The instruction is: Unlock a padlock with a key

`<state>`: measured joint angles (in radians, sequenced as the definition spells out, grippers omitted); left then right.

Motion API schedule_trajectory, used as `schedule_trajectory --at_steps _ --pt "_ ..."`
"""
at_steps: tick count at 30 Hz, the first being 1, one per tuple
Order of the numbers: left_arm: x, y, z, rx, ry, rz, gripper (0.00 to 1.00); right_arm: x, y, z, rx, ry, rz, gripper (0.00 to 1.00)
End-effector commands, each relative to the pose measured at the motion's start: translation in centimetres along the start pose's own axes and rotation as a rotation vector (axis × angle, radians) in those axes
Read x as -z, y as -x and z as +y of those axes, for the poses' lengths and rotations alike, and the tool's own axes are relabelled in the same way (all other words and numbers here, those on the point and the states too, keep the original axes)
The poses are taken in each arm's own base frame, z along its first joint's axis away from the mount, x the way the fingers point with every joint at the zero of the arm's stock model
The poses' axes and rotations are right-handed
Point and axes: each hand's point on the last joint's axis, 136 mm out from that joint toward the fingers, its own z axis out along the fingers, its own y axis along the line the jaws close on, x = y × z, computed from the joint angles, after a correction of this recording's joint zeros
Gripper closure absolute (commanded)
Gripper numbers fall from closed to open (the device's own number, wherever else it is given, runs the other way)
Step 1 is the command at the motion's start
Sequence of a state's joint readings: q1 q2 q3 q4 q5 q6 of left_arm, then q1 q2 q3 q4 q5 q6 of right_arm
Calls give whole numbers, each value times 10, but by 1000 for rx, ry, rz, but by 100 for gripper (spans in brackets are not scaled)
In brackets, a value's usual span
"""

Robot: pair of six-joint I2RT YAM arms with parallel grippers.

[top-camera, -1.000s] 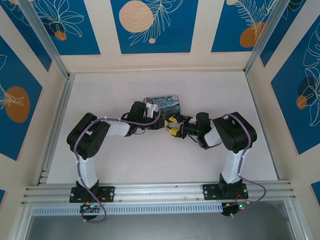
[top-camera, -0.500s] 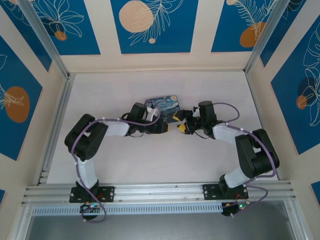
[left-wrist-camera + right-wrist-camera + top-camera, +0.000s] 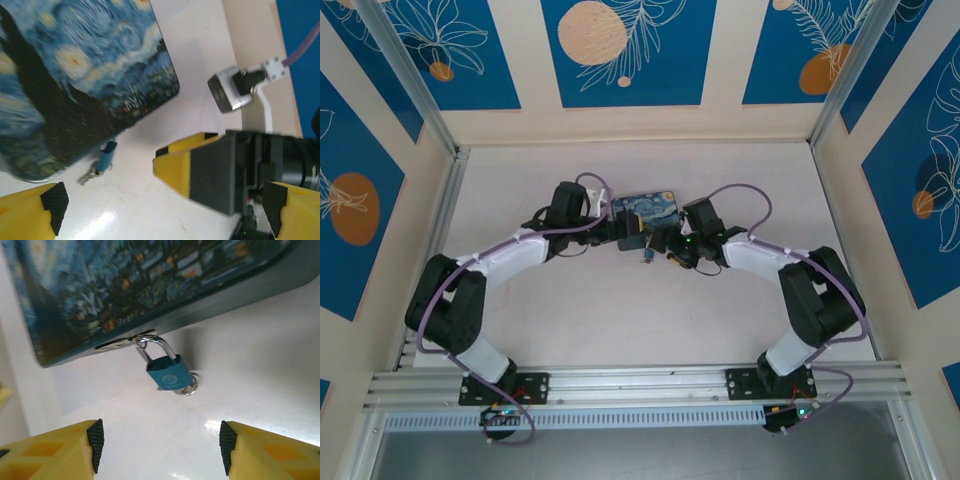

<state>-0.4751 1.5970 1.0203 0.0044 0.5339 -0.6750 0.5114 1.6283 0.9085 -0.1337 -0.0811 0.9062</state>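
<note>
padlock (image 3: 169, 374): 1 | painted box (image 3: 125, 285): 1 | end effector: 2 – left end effector (image 3: 164, 202), right end effector (image 3: 161, 446)

Looked like robotics lab test cell: white desk (image 3: 620, 320) boxed in by aluminium frame rail (image 3: 640, 378), cream walls (image 3: 720, 122) carrying blue panels (image 3: 665, 80) (leaf and circle prints), left arm (image 3: 505, 255) and right arm (image 3: 760, 255) bolted along near edge.

padlock (image 3: 169, 374) at box (image 3: 100, 290) edge (on table (image 3: 280, 370))

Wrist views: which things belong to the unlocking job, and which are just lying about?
Job: padlock; key at its base.
Lying about: starry-night box, though the padlock hangs from it; patterned wall panels.
</note>
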Motion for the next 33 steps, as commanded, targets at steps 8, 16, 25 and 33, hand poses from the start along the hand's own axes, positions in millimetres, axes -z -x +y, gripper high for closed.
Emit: schedule_trajectory --at_steps 8,16,25,33 --pt "-4 40 34 86 178 -32 0 -34 2 -15 117 -360 -16 36" --pt "-17 31 50 105 197 13 0 -48 5 -22 156 -498 -5 55" --pt "-23 23 59 101 215 45 0 -45 6 -19 184 -441 13 91" --pt "-30 4 84 88 305 115 0 -41 6 -14 176 -265 50 96"
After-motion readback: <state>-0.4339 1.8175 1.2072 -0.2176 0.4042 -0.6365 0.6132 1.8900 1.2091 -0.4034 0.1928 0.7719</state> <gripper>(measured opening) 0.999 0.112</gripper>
